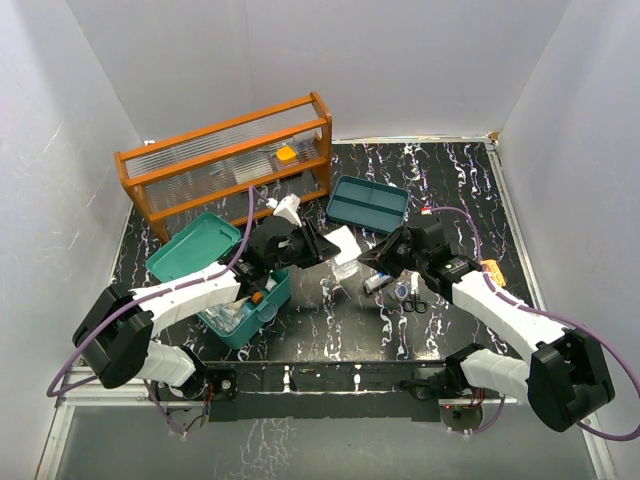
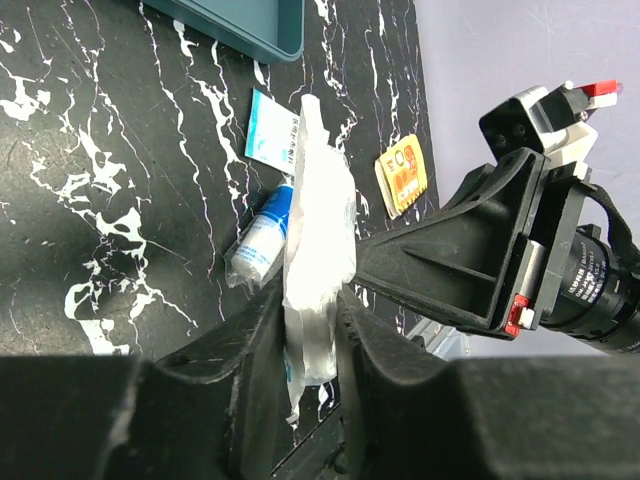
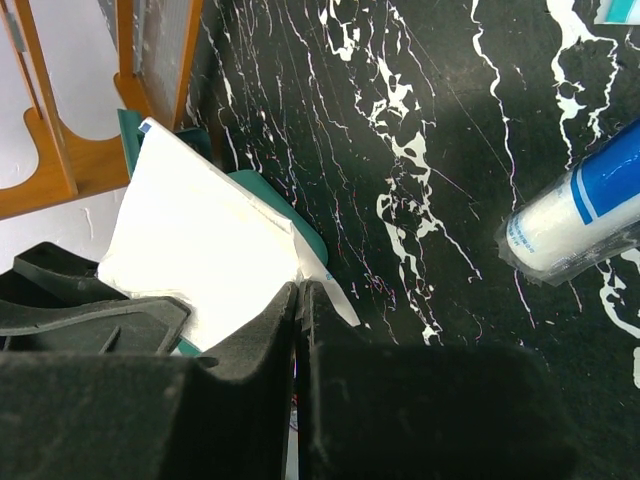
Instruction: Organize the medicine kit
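Note:
The medicine kit [image 1: 240, 300] is a teal box standing open at the left front, lid [image 1: 192, 250] tipped back, with small items inside. Its shallow tray insert [image 1: 368, 203] [image 2: 240, 20] lies apart at mid table. Between the two arms, above the table, hangs a white plastic packet [image 1: 345, 245] [image 2: 320, 210] [image 3: 195, 245]. My left gripper [image 1: 322, 243] [image 2: 308, 300] is closing on the packet's lower end, a finger pressing each side. My right gripper [image 1: 368, 258] [image 3: 303, 288] is shut on the packet's thin edge from the other side.
An orange-brown wooden rack [image 1: 225, 160] [image 3: 60, 150] stands at the back left. Under the grippers lie a wrapped white and blue tube [image 1: 378, 283] [image 2: 262, 240] [image 3: 575, 215], a blue sachet [image 2: 270, 128], an orange packet [image 2: 402, 175] and small scissors [image 1: 415, 302].

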`<control>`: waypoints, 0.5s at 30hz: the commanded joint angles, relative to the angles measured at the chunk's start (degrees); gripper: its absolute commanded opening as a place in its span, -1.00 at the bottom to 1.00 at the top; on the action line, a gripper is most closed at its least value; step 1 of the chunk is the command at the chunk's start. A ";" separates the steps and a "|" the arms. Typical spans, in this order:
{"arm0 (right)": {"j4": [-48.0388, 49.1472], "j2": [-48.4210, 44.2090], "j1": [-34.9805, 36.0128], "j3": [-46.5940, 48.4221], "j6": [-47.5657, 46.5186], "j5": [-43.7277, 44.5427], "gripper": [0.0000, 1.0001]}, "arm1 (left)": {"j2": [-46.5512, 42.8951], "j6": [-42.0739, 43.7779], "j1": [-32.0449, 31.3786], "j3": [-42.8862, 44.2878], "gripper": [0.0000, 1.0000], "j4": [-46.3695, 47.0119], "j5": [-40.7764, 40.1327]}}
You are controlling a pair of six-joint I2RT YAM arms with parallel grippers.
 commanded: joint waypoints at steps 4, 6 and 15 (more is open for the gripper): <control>4.42 -0.39 0.19 1.17 -2.12 -0.47 -0.80 | -0.91 0.60 -0.34 3.03 -0.72 -2.39 -1.78; 4.43 -0.36 0.16 1.39 -2.49 -0.59 -0.66 | -1.86 0.38 -0.32 3.25 -0.81 -4.73 -2.19; 2.49 -2.38 0.15 5.00 -5.90 -1.07 -0.18 | -6.87 -0.13 4.57 7.45 -0.88 -19.99 2.00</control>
